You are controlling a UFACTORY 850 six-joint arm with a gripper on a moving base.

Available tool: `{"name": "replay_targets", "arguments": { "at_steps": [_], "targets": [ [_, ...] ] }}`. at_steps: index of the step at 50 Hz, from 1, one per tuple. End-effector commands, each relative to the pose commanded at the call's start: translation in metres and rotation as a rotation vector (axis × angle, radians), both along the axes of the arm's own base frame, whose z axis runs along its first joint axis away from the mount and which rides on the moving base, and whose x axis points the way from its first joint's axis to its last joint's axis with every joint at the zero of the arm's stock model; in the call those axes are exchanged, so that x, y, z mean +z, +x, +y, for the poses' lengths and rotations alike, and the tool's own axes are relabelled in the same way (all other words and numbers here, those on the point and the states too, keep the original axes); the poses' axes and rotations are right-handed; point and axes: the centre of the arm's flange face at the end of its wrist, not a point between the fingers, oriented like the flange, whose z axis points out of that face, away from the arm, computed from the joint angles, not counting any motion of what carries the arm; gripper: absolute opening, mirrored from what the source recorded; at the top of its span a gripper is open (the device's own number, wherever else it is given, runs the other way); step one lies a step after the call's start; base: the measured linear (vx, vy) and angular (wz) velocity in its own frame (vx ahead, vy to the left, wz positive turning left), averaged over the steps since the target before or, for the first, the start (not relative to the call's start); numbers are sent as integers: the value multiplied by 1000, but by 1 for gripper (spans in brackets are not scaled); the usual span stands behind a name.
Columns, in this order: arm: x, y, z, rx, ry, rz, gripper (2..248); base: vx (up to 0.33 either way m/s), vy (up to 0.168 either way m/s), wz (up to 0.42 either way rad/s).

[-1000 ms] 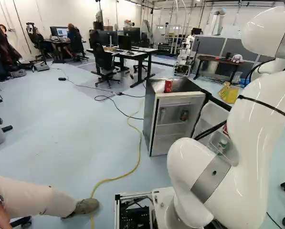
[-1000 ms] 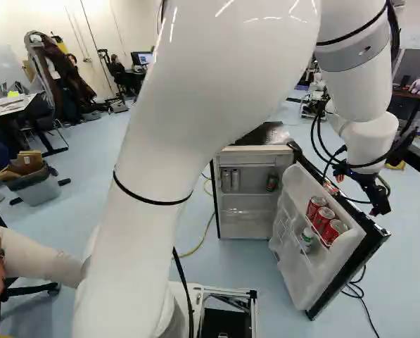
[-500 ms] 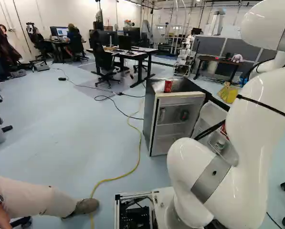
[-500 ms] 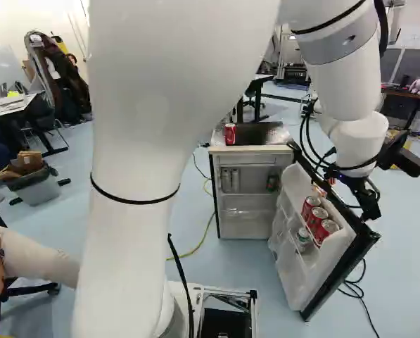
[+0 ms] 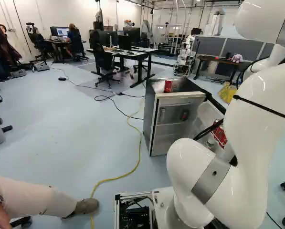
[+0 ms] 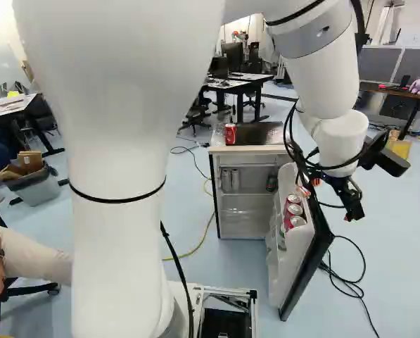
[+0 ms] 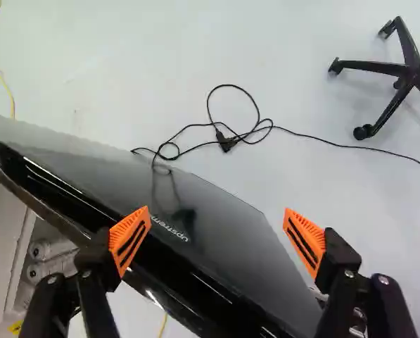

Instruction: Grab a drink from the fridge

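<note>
Already the fridge door (image 6: 309,262), red soda cans (image 6: 295,210) racked inside it and white lettering (image 7: 169,229) outside, has swung further inward; the gripper (image 6: 354,210), fingers wide apart, holds nothing.

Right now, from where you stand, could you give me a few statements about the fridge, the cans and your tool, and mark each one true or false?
1. A red can stands on top of the fridge. True.
2. The fridge's door is closed. False: it stands open.
3. Red cans in a row sit in the inner side of the door. True.
4. The tool is gripping a can. False: it is open and holds no can.
5. The yellow cable runs over the top of the fridge. False: it lies along the floor.
</note>
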Motion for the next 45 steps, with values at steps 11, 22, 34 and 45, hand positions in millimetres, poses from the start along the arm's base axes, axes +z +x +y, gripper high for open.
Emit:
{"name": "replay_targets", "arguments": {
  "at_steps": [11,22,34,45],
  "targets": [
    [0,0,20,20,8,5,247,0,0,0],
    [1,0,41,41,15,10,247,0,0,0],
    [1,-1,63,66,22,15,247,0,0,0],
    [1,-1,84,90,27,19,247,0,0,0]
  ]
}}
